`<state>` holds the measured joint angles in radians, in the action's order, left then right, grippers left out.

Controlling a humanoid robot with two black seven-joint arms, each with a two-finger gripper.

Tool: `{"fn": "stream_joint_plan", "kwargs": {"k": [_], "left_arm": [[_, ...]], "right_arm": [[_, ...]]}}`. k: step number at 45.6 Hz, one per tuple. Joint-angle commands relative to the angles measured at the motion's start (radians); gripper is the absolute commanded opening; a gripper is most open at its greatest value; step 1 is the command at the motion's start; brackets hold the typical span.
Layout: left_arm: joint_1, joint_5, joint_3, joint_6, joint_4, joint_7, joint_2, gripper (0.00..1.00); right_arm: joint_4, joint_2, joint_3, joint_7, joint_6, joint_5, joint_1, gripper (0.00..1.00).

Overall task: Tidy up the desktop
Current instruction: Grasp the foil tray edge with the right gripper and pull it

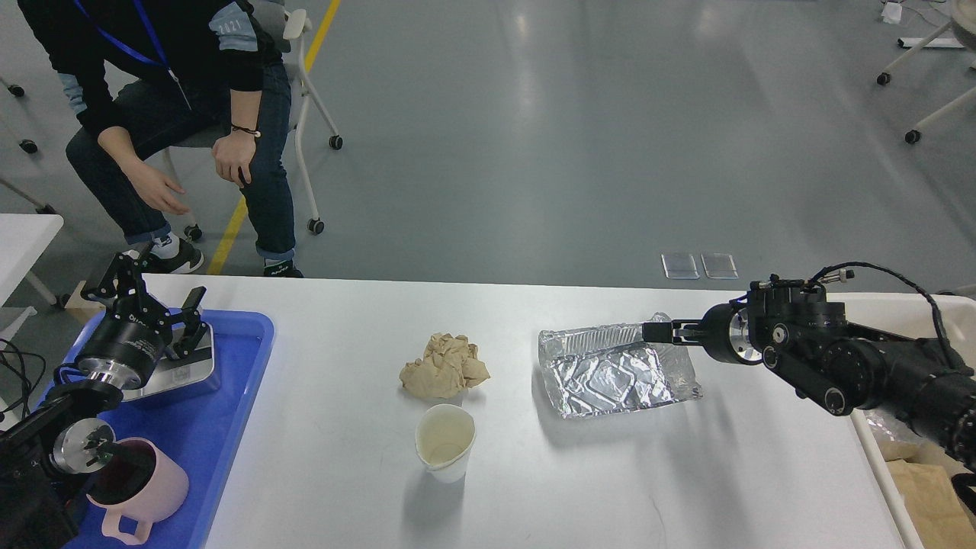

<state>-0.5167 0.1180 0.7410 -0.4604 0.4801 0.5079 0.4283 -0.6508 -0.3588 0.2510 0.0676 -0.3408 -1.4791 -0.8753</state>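
The white desktop (572, 473) holds a crumpled brown paper ball (444, 366), a white paper cup (445, 442) standing upright in front of it, and a dented foil tray (610, 374) right of centre. My right gripper (659, 332) comes in from the right. Its fingers lie at the foil tray's far right rim; they look thin and close together, and I cannot tell if they hold the foil. My left gripper (158, 293) is open and empty, above a steel box (179, 374) in the blue tray (221, 427).
A pink mug (141, 488) stands at the blue tray's front. A cream bin (900, 305) with brown paper (926, 496) stands at the table's right end. A seated person (175, 114) is beyond the far left corner.
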Motion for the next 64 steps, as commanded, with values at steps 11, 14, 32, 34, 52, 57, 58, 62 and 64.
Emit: {"fn": "stream_joint_plan", "kwargs": {"k": [11,14,32,34,52,57,58,62,64], "left_arm": [[0.003,0.000,0.000,0.000,0.000,0.000,-0.002,0.98],[0.004,0.000,0.000,0.000,0.000,0.000,-0.002,0.98],[0.017,0.000,0.001,0.000,0.000,0.000,-0.008,0.98],[0.018,0.000,0.001,0.000,0.002,0.000,-0.010,0.98],[0.033,0.000,0.003,0.000,0.000,0.000,-0.016,0.98],[0.040,0.000,0.003,0.000,0.000,0.000,-0.016,0.98],[0.041,0.000,0.003,0.000,0.000,0.000,-0.016,0.98],[0.044,0.000,0.003,0.000,0.000,0.000,-0.016,0.98],[0.044,0.000,0.003,0.000,0.000,0.000,-0.016,0.98]], "right_arm": [[0.002,0.000,-0.006,-0.002,0.009,0.000,0.015,0.89],[0.002,0.000,-0.028,0.000,0.017,0.000,0.015,0.91],[0.052,0.007,-0.268,-0.003,0.135,0.002,-0.010,1.00],[0.074,0.012,-0.268,-0.003,0.137,0.003,-0.008,1.00],[0.131,0.058,-0.323,0.000,0.169,0.011,0.004,0.91],[0.131,0.072,-0.351,0.003,0.172,0.017,0.002,0.87],[0.132,0.072,-0.352,0.003,0.171,0.017,0.002,0.84],[0.131,0.072,-0.354,0.004,0.160,0.019,0.002,0.59],[0.128,0.072,-0.355,0.004,0.158,0.019,0.005,0.42]]}}
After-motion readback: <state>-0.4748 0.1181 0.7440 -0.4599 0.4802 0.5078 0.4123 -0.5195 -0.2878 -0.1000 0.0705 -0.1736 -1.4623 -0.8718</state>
